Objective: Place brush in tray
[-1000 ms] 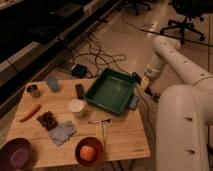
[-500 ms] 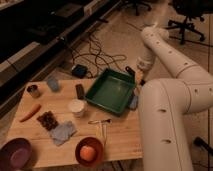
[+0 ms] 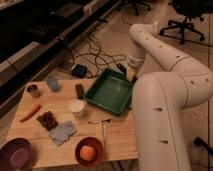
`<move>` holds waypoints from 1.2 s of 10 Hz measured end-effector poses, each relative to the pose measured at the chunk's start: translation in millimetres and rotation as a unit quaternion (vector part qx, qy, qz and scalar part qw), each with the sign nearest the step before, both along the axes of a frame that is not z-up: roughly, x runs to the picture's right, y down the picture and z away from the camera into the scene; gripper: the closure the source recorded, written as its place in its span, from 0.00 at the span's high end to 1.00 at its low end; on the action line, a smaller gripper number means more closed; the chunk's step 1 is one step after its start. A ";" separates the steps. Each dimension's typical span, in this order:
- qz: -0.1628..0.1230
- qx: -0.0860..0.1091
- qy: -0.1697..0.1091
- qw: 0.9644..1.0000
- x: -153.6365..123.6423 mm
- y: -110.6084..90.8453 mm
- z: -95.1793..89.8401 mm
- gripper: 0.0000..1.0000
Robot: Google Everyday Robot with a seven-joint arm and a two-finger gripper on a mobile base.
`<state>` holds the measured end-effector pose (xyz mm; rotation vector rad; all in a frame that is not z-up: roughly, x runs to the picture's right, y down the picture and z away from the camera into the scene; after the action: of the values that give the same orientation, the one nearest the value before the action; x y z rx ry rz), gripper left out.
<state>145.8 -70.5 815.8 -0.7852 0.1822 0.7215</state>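
Claw (image 3: 125, 70) closed, hanging off the far right corner of the tray (image 3: 107, 93), and the slim dark stick slanting from it is its own wrist camera, not the brush. Left of the tray on the surface (image 3: 120, 136) stand a black block (image 3: 79, 90) and a white cup (image 3: 76, 106) — stay away from both. Better to bring the claw inward over the tray's bare green floor, clear the raised rim, drop low, then let go — so the brush lies flat.

One tray (image 3: 111, 93), two bowls (purple (image 3: 15, 153), orange (image 3: 89, 151)), one carrot (image 3: 29, 112), one cup (image 3: 76, 107), one gripper (image 3: 123, 71) at the tray's far edge.
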 end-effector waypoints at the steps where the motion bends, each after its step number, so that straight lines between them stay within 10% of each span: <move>1: 0.013 0.024 -0.007 1.000 -5.9 -8.7 1.4 0.00; 4: 0.063 0.092 -0.038 0.993 -11.1 -26.2 -5.4 0.00; 6: 0.102 0.142 -0.076 0.982 -27.0 -43.8 -16.5 0.00; 10: 0.134 0.126 -0.141 0.973 -39.0 -49.8 -12.6 0.00; 12: 0.158 0.117 -0.193 0.961 -41.6 -48.0 -0.8 0.00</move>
<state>104.2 -118.6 814.9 -0.7195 -0.3839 0.8561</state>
